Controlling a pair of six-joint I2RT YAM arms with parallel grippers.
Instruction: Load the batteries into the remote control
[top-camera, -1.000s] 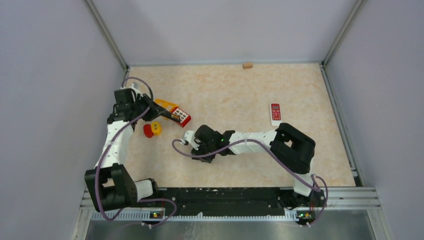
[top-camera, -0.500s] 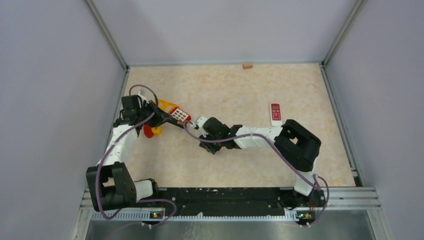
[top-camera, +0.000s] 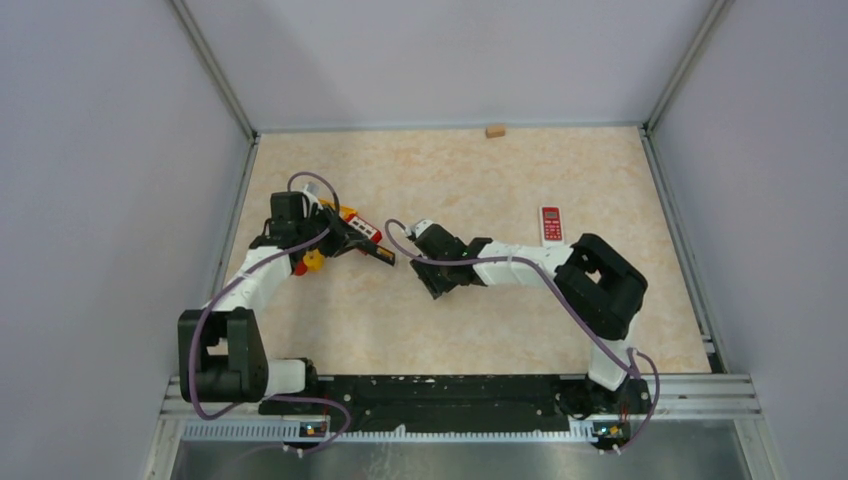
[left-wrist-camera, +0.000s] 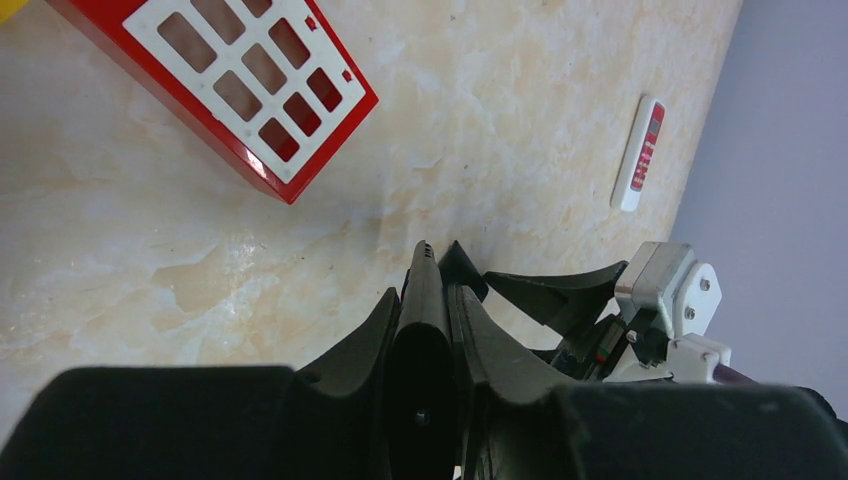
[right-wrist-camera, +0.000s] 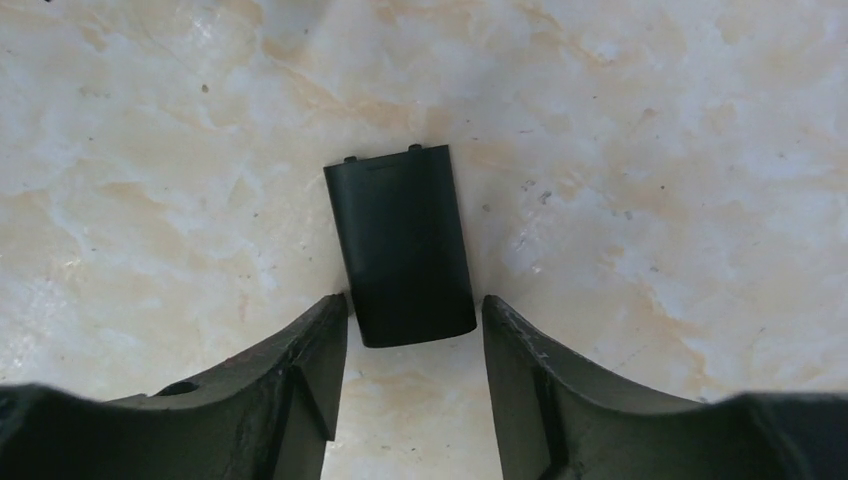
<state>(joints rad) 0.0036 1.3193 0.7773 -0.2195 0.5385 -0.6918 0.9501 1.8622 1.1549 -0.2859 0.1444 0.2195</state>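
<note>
My left gripper (left-wrist-camera: 432, 300) is shut on a black remote control (left-wrist-camera: 422, 290), seen edge-on between its fingers. In the top view it (top-camera: 365, 246) holds the remote (top-camera: 381, 254) low over the table, left of centre. My right gripper (right-wrist-camera: 412, 312) is open just above the table, and a black battery cover (right-wrist-camera: 403, 245) lies flat with its near end between the fingertips. In the top view the right gripper (top-camera: 432, 272) is just right of the left one. I cannot make out any batteries in these views.
A red tray with a white grid (left-wrist-camera: 250, 85) lies behind the left gripper, also in the top view (top-camera: 364, 230), beside an orange part (top-camera: 338, 211) and red and yellow pieces (top-camera: 308, 263). A white-and-red remote (top-camera: 551, 225) lies at the right. A small wooden block (top-camera: 494, 130) sits at the back edge.
The left gripper swung from the left edge toward the table's middle. The right gripper moved back and to the right, and the two now sit close together.
</note>
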